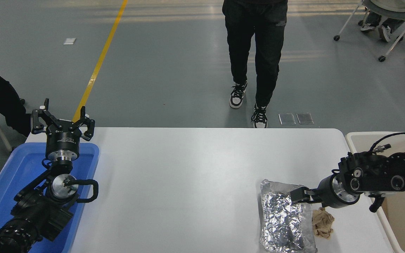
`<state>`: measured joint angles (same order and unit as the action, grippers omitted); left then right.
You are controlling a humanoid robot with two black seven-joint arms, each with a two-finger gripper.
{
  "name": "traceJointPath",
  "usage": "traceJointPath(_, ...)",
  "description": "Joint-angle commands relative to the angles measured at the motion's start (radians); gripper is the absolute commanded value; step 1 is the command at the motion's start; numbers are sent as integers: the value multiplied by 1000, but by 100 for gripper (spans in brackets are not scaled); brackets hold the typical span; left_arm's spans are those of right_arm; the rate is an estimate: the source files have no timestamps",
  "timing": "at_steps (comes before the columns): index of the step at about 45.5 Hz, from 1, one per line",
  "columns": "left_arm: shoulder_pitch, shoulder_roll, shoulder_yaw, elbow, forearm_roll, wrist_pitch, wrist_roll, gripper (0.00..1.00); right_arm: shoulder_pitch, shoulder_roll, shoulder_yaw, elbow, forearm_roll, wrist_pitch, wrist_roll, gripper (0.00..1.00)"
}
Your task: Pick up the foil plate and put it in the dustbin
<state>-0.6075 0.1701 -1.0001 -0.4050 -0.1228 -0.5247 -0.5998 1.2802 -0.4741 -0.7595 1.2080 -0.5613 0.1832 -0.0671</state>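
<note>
The foil plate (282,222) is a shiny crinkled silver tray lying lengthwise near the table's front right. My right gripper (296,194) reaches in from the right edge, low over the plate's far right corner and pointing almost straight down. The angle hides how it is set and whether it touches the foil. The cream dustbin (360,137) stands off the table's right edge, behind and under the right arm. My left gripper (62,121) is parked at the lower left, open and empty.
A small crumpled brown paper ball (322,223) lies against the plate's right side, just below the right wrist. A blue bin (2,189) sits under the left arm. A person (255,52) stands beyond the table's far edge. The white table (188,175) spreads between the arms.
</note>
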Motion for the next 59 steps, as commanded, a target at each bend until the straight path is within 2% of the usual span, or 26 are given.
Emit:
traceJointPath(1,0,0,0,0,0,0,0,99,-50,37,15,-53,0,-13,0,98)
traceJointPath(7,0,0,0,0,0,0,0,99,-58,40,15,-61,0,-13,0,93)
traceJointPath(11,0,0,0,0,0,0,0,99,-67,40,15,-62,-2,-13,0,84)
traceJointPath(13,0,-1,2,0,0,0,0,99,-68,40,15,-67,-2,-13,0,75)
traceJointPath(16,0,0,0,0,0,0,0,99,-68,38,14,-67,-2,-13,0,53)
traceJointPath(22,0,-1,0,0,0,0,0,99,-70,38,12,-67,0,-13,1,38)
traceJointPath(26,0,-1,2,0,0,0,0,99,-70,37,12,-67,0,-13,1,10)
traceJointPath(29,0,0,0,0,0,0,0,99,-70,37,11,-67,0,-11,1,0)
traceJointPath(51,0,0,2,0,2,0,0,99,24,-15,-32,-1,21,25,1,0)
traceJointPath(59,0,0,2,0,2,0,2,99,233,-78,-132,137,118,67,3,0)
